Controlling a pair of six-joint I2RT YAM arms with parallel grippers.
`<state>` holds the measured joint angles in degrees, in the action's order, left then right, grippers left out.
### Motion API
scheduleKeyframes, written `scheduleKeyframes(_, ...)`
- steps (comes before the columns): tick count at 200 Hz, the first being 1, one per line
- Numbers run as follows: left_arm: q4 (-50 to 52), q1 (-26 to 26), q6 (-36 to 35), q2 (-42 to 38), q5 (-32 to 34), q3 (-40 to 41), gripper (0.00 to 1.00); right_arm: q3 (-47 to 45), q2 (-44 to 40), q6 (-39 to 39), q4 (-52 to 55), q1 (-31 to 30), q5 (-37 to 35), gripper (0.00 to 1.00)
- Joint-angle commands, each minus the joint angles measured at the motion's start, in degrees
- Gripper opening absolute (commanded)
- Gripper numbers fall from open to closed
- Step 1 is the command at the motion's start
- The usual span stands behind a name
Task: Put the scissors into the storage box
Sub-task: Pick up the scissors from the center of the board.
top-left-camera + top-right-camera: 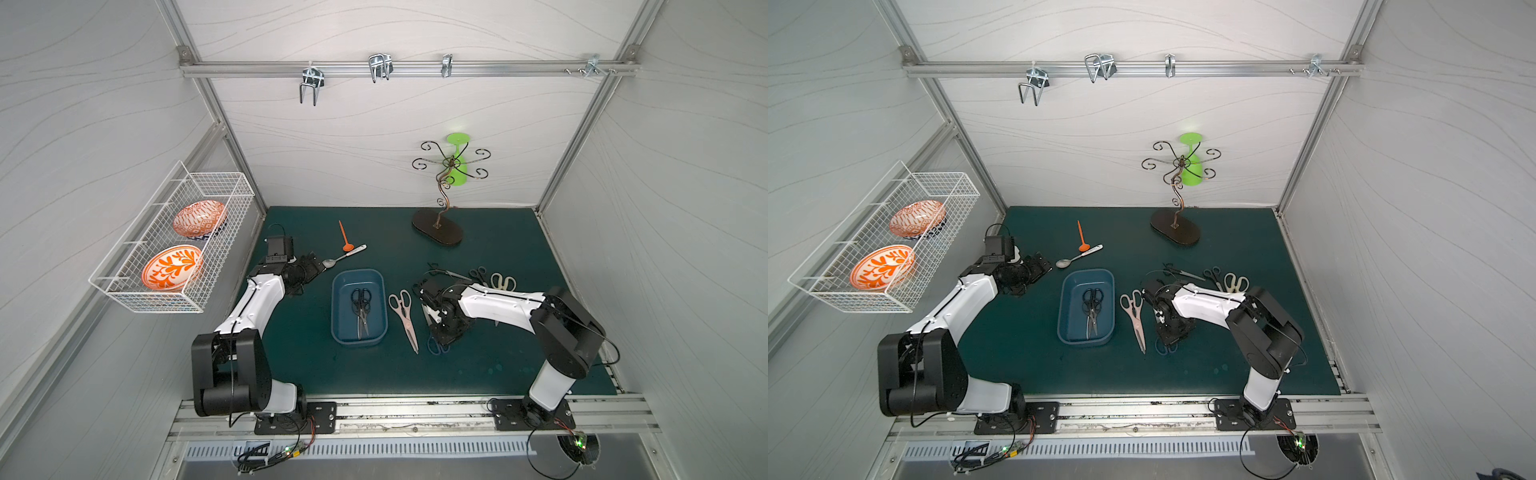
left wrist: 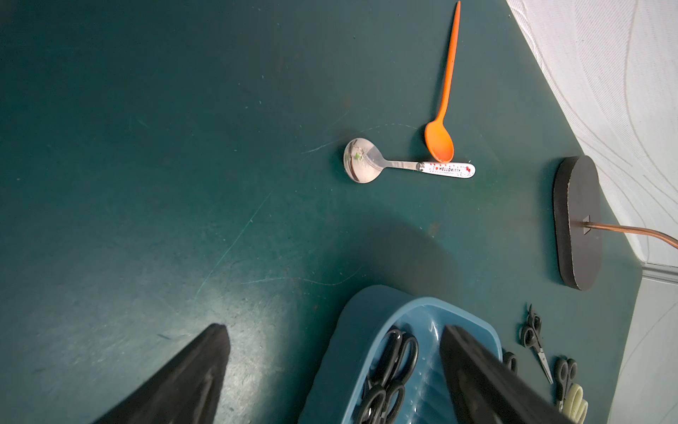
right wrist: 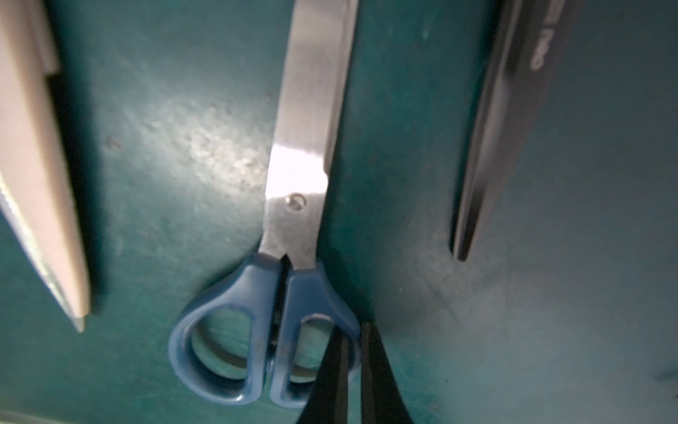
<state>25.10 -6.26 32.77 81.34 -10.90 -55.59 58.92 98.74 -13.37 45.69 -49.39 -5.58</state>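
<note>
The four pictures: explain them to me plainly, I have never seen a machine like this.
A left arm and a right arm stand at a green mat. Both top views look down from overhead; each wrist view comes from a camera on one arm. The blue storage box holds black scissors; pink scissors lie beside it, more pairs near the right arm, a steel spoon farther back. The right pincer is shut on the blue-handled scissors' handle. The left pincer is open and empty.

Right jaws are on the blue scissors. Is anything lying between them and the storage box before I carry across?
Yes. The pink-handled scissors lie flat between the blue scissors, clamped at one handle ring by the right gripper, and the storage box. A lifted carry should likely clear them; a drag probably would not.
</note>
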Motion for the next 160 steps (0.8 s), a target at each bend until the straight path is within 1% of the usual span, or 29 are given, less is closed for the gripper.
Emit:
scheduleKeyframes(1,-0.01,0.14,-1.13,-1.27,0.97,-0.22,0.94,1.35,-3.2,2.05,3.14,0.71,-2.23,0.0)
scheduleKeyframes(41,-0.27,0.14,-0.91,-0.81,0.71,-0.3,0.94,7.52,-9.04,1.47,8.93,0.37,-1.04,0.0)
scheduleKeyframes(70,-0.5,0.18,-0.62,-0.27,0.26,-0.32,0.94,15.38,-8.48,-1.85,12.13,-1.21,-0.1,0.0)
scheduleKeyframes(105,-0.64,0.09,-0.52,-0.39,0.7,-0.28,0.94,28.29,-1.53,-6.87,10.03,-5.27,2.76,0.0)
scheduleKeyframes(138,-0.66,-0.26,-0.52,-0.48,1.31,-0.48,0.95,39.58,8.12,-8.67,7.59,-10.23,1.03,0.0)
scheduleKeyframes(160,-0.63,-1.37,-0.45,-0.22,1.67,-0.88,0.95,45.67,14.04,-9.93,7.21,-12.15,0.54,0.0)
